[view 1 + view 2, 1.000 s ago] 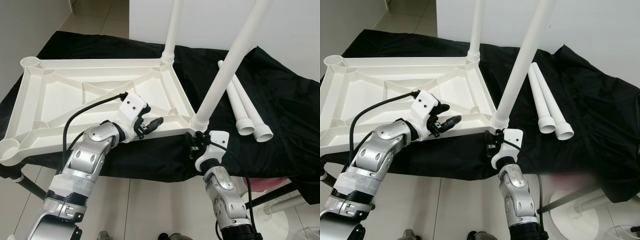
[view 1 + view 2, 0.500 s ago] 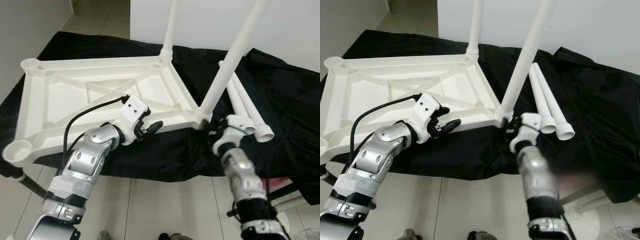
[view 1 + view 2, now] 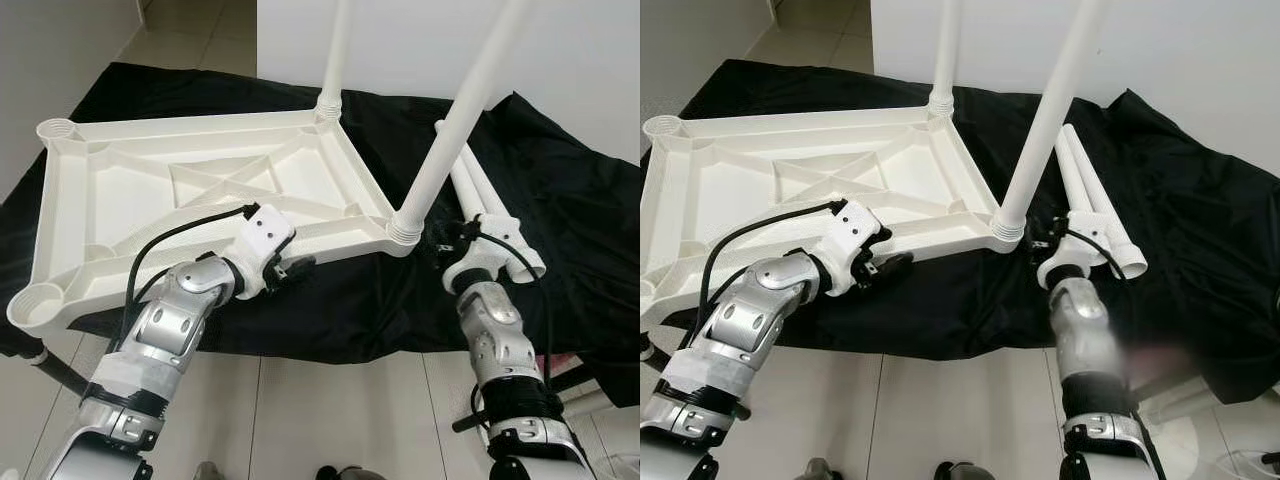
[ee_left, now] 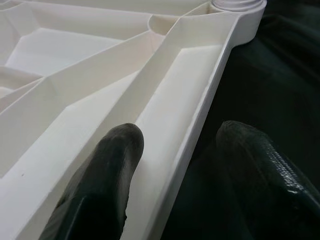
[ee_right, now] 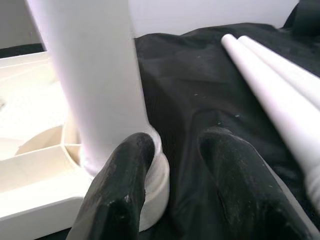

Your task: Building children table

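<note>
One white plastic tabletop (image 3: pixel 200 190) lies upside down on a black cloth (image 3: pixel 560 190), its ribbed underside facing up. It has four corner sockets: the two on the left, far (image 3: pixel 58 128) and near (image 3: pixel 30 305), are empty, and each of the two on the right carries a leg. So two white legs stand upright, one in the far right corner (image 3: pixel 335 60) and one in the near right corner (image 3: pixel 455 125). Two more legs (image 3: pixel 490 225) lie loose on the cloth to the right of the tabletop, side by side and touching, their flared ends pointing toward the near edge.

The left gripper (image 4: pixel 175 165) is at the tabletop's near rim, roughly midway along it toward the right. Its fingers are spread and straddle the rim wall: one finger (image 4: pixel 107 175) rests inside the channel on the white plastic, the other (image 4: pixel 255 170) is outside over the cloth. They do not visibly clamp the wall.

The right gripper (image 5: pixel 172 165) is just right of the near right corner, between the standing leg and the two loose legs. Its fingers are spread apart; one fingertip (image 5: pixel 127 170) is just right of the collar at the base of the near standing leg, and the other is over the black cloth, holding nothing.

Beyond the cloth there is a white wall (image 3: pixel 600 60), and pale floor tiles (image 3: pixel 320 410) show at the near side.
</note>
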Robot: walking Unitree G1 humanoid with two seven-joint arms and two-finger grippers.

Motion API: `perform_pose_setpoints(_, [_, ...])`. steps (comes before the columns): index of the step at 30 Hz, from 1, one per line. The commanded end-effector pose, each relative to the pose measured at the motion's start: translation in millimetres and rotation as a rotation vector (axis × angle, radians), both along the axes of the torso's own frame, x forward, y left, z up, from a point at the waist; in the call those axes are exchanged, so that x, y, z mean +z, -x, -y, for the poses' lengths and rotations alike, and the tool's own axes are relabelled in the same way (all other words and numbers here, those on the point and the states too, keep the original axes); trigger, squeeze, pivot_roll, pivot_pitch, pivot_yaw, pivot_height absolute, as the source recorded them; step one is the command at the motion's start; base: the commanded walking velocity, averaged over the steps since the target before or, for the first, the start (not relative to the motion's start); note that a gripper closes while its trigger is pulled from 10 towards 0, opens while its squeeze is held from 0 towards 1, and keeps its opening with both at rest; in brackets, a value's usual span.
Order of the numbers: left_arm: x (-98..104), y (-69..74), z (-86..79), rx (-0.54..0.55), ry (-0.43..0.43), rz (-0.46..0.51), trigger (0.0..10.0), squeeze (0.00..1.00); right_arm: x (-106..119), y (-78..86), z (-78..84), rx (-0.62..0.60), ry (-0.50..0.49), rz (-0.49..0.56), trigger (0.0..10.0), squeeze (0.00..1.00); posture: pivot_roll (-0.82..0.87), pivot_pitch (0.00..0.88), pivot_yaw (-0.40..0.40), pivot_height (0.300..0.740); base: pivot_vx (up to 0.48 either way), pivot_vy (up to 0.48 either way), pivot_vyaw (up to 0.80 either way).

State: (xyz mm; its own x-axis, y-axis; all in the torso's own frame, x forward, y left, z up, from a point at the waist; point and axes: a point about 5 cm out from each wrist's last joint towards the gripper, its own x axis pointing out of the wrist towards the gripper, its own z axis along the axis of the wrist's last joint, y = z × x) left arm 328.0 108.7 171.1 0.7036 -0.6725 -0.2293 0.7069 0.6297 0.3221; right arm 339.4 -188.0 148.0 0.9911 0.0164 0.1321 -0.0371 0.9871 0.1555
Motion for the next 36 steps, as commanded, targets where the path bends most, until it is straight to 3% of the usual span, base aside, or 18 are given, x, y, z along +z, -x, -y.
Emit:
perform_pose_setpoints(1, [-7.2, -0.3, 1.8, 0.017, -0.028, -0.016, 10.0, 0.0, -2.7, 2.4, -0.3, 0.002, -0.007, 0.003, 10.0, 0.0, 0.02, 0.105, -0.104, 0.74, 0.0, 0.0, 0.0])
perform_pose_setpoints(4, [-14.7, -7.6, -7.8, 0.081, -0.095, -0.046, 10.0, 0.0, -3.2, 1.3, -2.9, 0.002, -0.014, 0.017, 10.0, 0.0, 0.01, 0.1, -0.091, 0.74, 0.0, 0.0, 0.0])
perform_pose_setpoints(14, [-20.8, -16.5, -22.9, 0.182, -0.148, -0.09, 10.0, 0.0, -1.5, 0.0, -0.2, -0.011, -0.02, 0.026, 10.0, 0.0, 0.01, 0.095, -0.082, 0.74, 0.0, 0.0, 0.0])
perform_pose_setpoints(15, [-20.9, -17.3, -24.6, 0.193, -0.153, -0.086, 5.7, 0.0, -1.5, 0.1, -0.6, -0.011, -0.021, 0.027, 10.0, 0.0, 0.01, 0.095, -0.082, 0.74, 0.0, 0.0, 0.0])
perform_pose_setpoints(17, [-20.9, -17.3, -24.6, 0.193, -0.153, -0.086, 5.7, 0.0, -1.5, 0.1, -0.6, -0.011, -0.021, 0.027, 10.0, 0.0, 0.01, 0.095, -0.082, 0.74, 0.0, 0.0, 0.0])
perform_pose_setpoints(18, [-20.3, -18.9, -26.8, 0.213, -0.149, -0.083, 0.0, 0.0, -2.2, 0.1, -2.0, -0.01, -0.023, 0.026, 10.0, 0.0, 0.01, 0.096, -0.082, 0.74, 0.0, 0.0, 0.0])
perform_pose_setpoints(29, [-17.7, -22.4, -25.2, 0.246, -0.132, -0.07, 0.0, 0.0, -3.4, -0.4, -5.1, -0.006, -0.029, 0.028, 10.0, 0.0, 0.02, 0.103, -0.082, 0.74, 0.0, 0.0, 0.0])
perform_pose_setpoints(36, [-14.0, -22.1, -2.8, 0.196, -0.111, -0.042, 0.0, 0.0, -3.8, -0.8, -5.7, -0.008, -0.029, 0.026, 10.0, 0.0, 0.02, 0.104, -0.08, 0.74, 0.0, 0.0, 0.0])
